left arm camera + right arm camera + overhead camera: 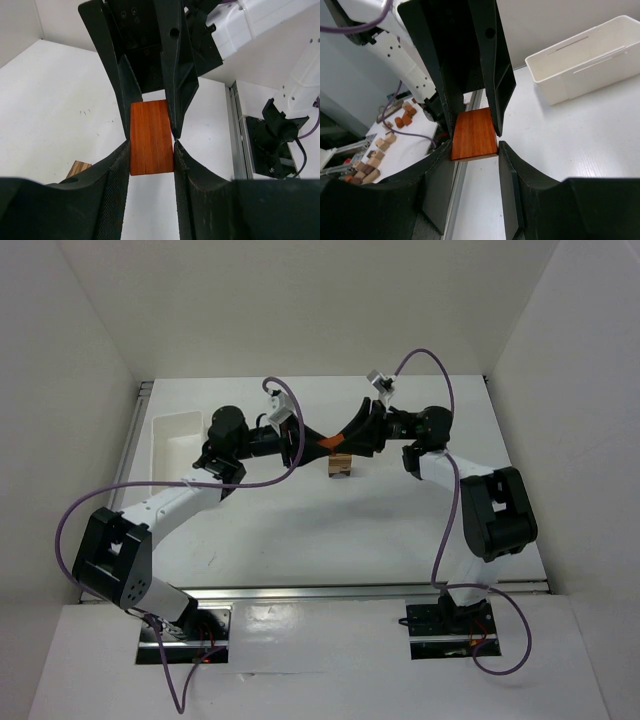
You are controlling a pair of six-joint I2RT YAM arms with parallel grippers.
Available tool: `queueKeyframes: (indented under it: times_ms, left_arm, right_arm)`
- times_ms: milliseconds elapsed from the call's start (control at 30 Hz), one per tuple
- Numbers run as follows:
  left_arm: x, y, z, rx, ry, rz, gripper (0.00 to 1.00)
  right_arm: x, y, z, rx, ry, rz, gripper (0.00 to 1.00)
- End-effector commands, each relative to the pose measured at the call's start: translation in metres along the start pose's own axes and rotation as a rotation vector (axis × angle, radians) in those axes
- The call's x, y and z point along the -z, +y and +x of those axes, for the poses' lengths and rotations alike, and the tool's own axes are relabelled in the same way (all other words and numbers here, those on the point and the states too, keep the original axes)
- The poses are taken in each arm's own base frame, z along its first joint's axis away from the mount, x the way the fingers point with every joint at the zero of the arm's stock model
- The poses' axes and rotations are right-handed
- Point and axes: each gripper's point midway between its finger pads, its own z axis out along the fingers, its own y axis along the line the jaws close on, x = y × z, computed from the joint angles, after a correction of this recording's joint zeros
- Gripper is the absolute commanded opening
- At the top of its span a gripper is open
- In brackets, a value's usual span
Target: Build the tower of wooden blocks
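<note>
— How far along is the tower?

— The low part stands. You see the small stack of blocks (340, 469) in the middle of the top view, on the table (300, 530). The red roof piece (151, 137) is not on it yet.

— Where is that piece?

— In the air, high above the stack. Your left gripper (151, 146) is narrow and clamps it. The right gripper (476, 145) pinches the same piece from the opposite side. I think it is a handover.

— What is left?

— One gripper must let go, then the other sets the roof on top. The white tray (175, 438) at the left plays no part.
</note>
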Motion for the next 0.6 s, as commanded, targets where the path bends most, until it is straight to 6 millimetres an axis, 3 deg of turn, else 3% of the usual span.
queueKeyframes:
  times_ms: [0, 133, 167, 200, 233, 267, 333, 500, 567]
  left_arm:
    - [0.002, -0.041, -0.016, -0.117, 0.039, 0.207, 0.13]
    - [0.004, -0.038, -0.006, -0.163, 0.100, 0.222, 0.62]
    - [0.004, -0.034, -0.005, -0.147, 0.123, 0.192, 0.81]
    - [0.004, -0.033, -0.005, -0.152, 0.132, 0.192, 0.89]
    - [0.004, -0.029, -0.001, -0.182, 0.146, 0.194, 0.99]
    - [0.005, -0.032, -0.002, -0.171, 0.167, 0.204, 0.99]
    - [0.002, -0.026, 0.004, -0.154, 0.184, 0.203, 0.99]
    - [0.000, -0.026, 0.005, -0.135, 0.191, 0.222, 0.99]
    - [-0.003, -0.019, 0.005, -0.136, 0.194, 0.199, 0.99]
  right_arm:
    - [0.011, 0.004, -0.038, 0.395, -0.052, -0.017, 0.00]
    - [0.011, -0.004, -0.039, 0.421, 0.035, -0.025, 0.00]
    - [0.011, -0.009, -0.037, 0.336, 0.060, -0.014, 0.00]
    - [0.011, -0.012, -0.037, 0.324, 0.081, -0.015, 0.00]
    - [0.010, -0.018, -0.047, 0.420, 0.069, 0.015, 0.00]
    - [0.011, -0.024, -0.044, 0.302, 0.087, 0.055, 0.00]
    - [0.009, -0.034, -0.048, 0.374, 0.094, 0.112, 0.00]
    - [0.014, -0.038, -0.046, 0.334, 0.127, 0.182, 0.00]
    - [0.015, -0.049, -0.041, 0.330, 0.157, 0.198, 0.00]
